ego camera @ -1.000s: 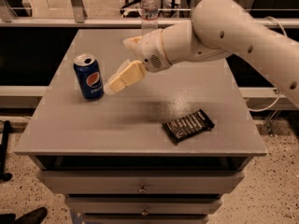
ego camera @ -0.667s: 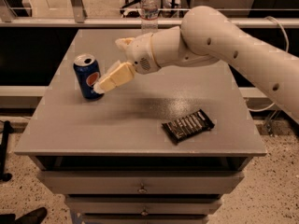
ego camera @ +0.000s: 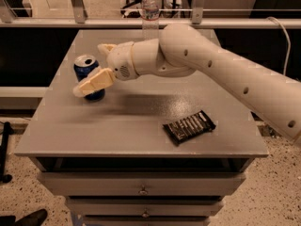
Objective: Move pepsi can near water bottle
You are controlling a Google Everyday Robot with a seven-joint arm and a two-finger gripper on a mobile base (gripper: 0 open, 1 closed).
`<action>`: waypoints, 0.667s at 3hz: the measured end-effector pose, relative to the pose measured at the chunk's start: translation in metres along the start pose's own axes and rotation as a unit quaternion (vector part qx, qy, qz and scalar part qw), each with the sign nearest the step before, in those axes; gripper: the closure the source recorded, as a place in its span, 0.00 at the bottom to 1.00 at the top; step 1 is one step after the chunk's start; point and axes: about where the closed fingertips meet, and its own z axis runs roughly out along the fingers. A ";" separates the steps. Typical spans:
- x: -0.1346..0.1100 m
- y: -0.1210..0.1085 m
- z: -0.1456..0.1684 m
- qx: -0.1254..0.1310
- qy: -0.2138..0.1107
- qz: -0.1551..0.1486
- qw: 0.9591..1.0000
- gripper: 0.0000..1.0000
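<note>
1. The pepsi can (ego camera: 83, 70) stood upright on the left part of the grey table (ego camera: 136, 112), towards its far half and a little in from the left edge.
2. The water bottle (ego camera: 149, 9) stood upright at the table's far edge, near the middle and well apart from the can. Its lower part was visible just above the arm (ego camera: 211, 65).
3. The gripper (ego camera: 89, 68) was at the can, reaching in from the right. It was spread rather than clenched: the near finger (ego camera: 94, 83) crossed in front of the can's lower body, and the far finger showed beside the can's upper right. No firm clamp on the can was evident.
4. A dark snack wrapper (ego camera: 189, 126) lay flat on the near right of the table, away from both items and off the direct line between them.
5. Handling judgement: the can appeared opened at the top, so its fill was unknown. It was probably light, with thin walls that dent under a hard squeeze and a smooth, slippery skin.
6. Recommended hold: across the mid-body, jaws on opposite sides, with moderate pressure and the can kept upright in case liquid remained.
7. Risk noted: the bottle looked tall, slim and easily toppled, so the can should be set down just beside it without contact.
</note>
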 end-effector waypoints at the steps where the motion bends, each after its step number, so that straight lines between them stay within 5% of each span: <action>1: 0.003 0.001 0.018 -0.007 -0.012 0.007 1.000 0.00; 2: 0.014 0.001 0.029 -0.008 -0.019 0.020 1.000 0.16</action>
